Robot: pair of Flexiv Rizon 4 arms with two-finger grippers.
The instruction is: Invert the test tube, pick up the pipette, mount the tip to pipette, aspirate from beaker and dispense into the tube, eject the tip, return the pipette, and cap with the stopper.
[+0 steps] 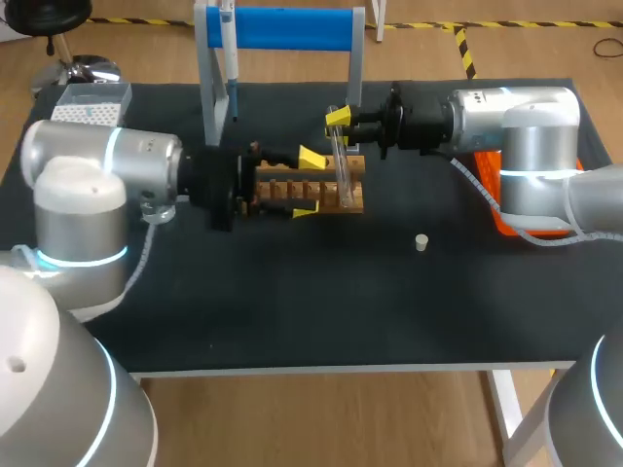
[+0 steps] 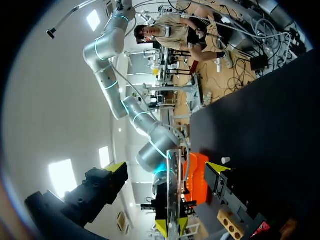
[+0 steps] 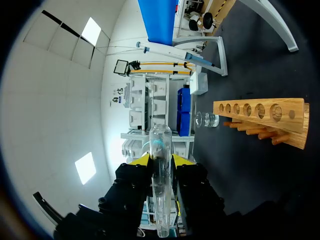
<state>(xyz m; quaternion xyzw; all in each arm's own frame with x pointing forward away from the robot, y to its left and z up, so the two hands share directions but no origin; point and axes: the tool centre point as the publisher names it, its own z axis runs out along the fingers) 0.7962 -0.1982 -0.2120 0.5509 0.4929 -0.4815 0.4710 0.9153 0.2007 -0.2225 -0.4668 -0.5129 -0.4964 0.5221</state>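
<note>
- Right gripper [image 1: 338, 119] [image 3: 160, 161]: both yellow-tipped fingers clamp the test tube [image 1: 343, 175] [image 3: 161, 200] from two sides, near one end of the glass.
- In the head view the tube's long free part runs from the right gripper across the wooden test tube rack [image 1: 321, 185], slightly tilted. I cannot tell whether its far end touches the rack.
- Right wrist view: the tube's rounded end stands clear of the fingertips on one side and its open mouth on the other. The tube looks clear; contents cannot be judged.
- Rack [image 3: 265, 112] lies ahead of the right gripper and off to one side, with its row of holes in view. A small glass beaker [image 3: 207, 120] sits just beyond the rack's far end.
- Left gripper [image 1: 308, 183] [image 2: 168, 167]: fingers spread wide with nothing held. In the head view its tips sit over the rack's two long edges.
- Left wrist view: the held tube [image 2: 175, 200] shows ahead, between the spread fingers and well apart from both. A corner of the rack [image 2: 231, 224] shows beside one finger.
- Stopper [image 1: 421, 242] [image 2: 225, 160] stands alone on the black table [image 1: 292, 302], beyond the left gripper and under the right arm's reach.
- Pipette [image 1: 230, 49] [image 3: 175, 52] hangs on the blue-topped stand [image 1: 292, 29] [image 3: 157, 20], behind both grippers.
- Tip box [image 1: 91, 102] sits behind the left arm, far from its gripper.
- Orange box [image 1: 501, 219] [image 2: 197, 172] is partly hidden behind the right arm.
</note>
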